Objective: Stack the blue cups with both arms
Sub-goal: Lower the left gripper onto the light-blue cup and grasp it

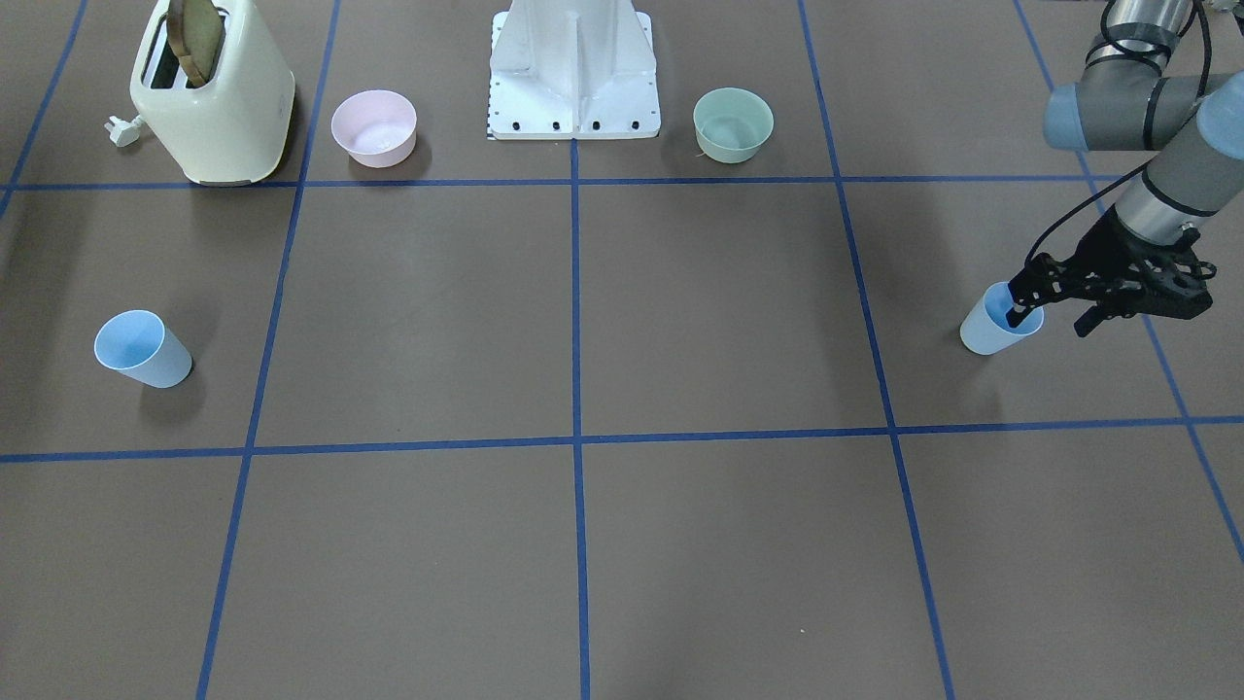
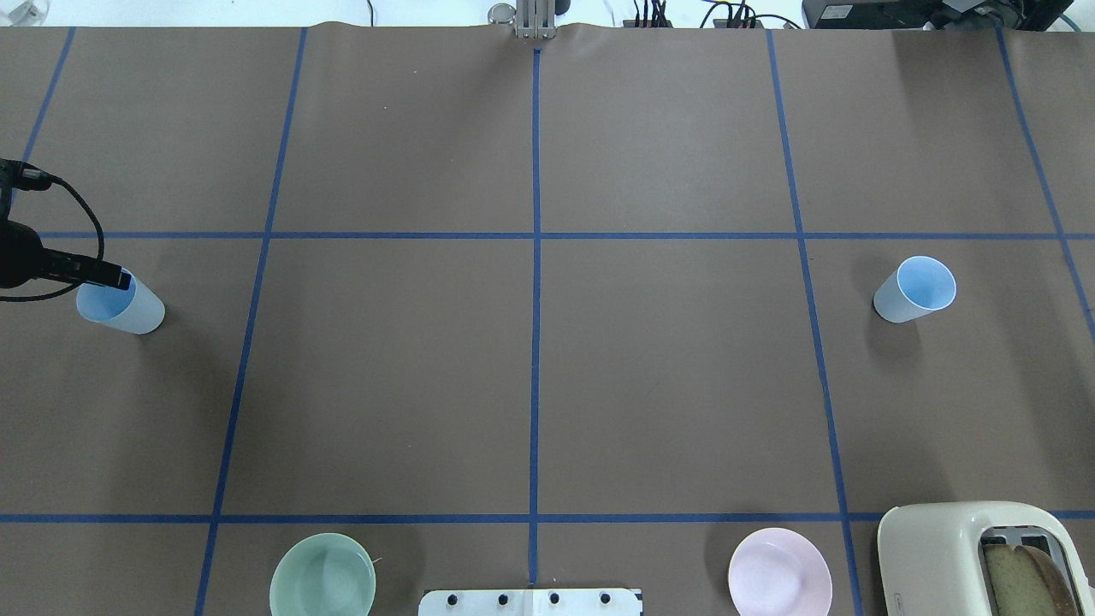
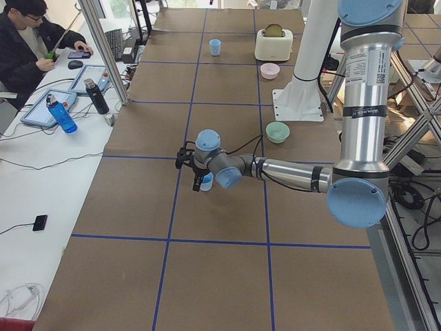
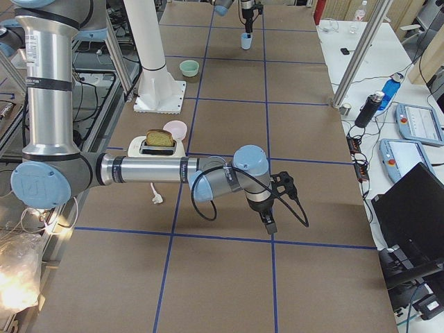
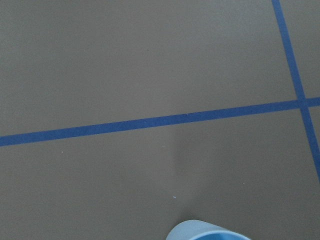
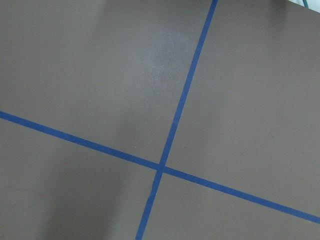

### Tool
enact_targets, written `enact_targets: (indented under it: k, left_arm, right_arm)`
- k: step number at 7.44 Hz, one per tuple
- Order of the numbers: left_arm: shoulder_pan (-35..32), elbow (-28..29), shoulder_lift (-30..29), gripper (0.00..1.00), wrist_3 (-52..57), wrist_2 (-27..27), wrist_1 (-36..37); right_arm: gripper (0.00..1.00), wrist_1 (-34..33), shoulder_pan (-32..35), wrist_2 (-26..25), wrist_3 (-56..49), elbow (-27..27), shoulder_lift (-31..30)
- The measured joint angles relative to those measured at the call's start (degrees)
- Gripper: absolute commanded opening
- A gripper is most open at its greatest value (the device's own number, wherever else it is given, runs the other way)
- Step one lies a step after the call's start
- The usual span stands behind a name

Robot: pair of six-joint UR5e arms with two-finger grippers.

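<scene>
One blue cup [image 1: 993,331] stands at the table's left end; it also shows in the overhead view [image 2: 124,308] and at the bottom edge of the left wrist view [image 5: 207,232]. My left gripper [image 1: 1050,319] is open at this cup, with one finger [image 1: 1017,311] inside the rim and the other outside. The second blue cup [image 1: 143,350] stands alone at the right end [image 2: 915,289]. My right gripper [image 4: 269,223] shows only in the exterior right view, low over the table and away from that cup; I cannot tell whether it is open or shut.
A cream toaster [image 1: 219,97] with toast, a pink bowl [image 1: 374,126], the white base pedestal [image 1: 573,73] and a mint-green bowl [image 1: 733,123] stand along the robot's side. Blue tape lines cross the brown table.
</scene>
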Motion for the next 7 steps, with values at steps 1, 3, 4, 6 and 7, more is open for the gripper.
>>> enact_targets:
  k: [1, 3, 4, 6, 7]
  left_arm:
    - [0.2, 0.0, 0.3, 0.11, 0.1, 0.1, -0.1]
    - [0.3, -0.2, 1.3, 0.00, 1.7, 0.1, -0.7]
    - [0.2, -1.0, 1.6, 0.00, 2.3, -0.2, -0.8]
    - [-0.3, -5.3, 1.0, 0.00, 2.2, -2.8, 2.1]
    - [-0.3, -8.2, -1.2, 0.00, 1.3, -3.5, 6.6]
  right_arm:
    - [1.00, 0.0, 0.0, 0.0, 0.0, 0.0, 0.0]
    - [1.00, 0.0, 0.0, 0.0, 0.0, 0.0, 0.0]
    - [1.00, 0.0, 0.0, 0.0, 0.0, 0.0, 0.0]
    - [1.00, 0.0, 0.0, 0.0, 0.0, 0.0, 0.0]
    - [1.00, 0.0, 0.0, 0.0, 0.0, 0.0, 0.0]
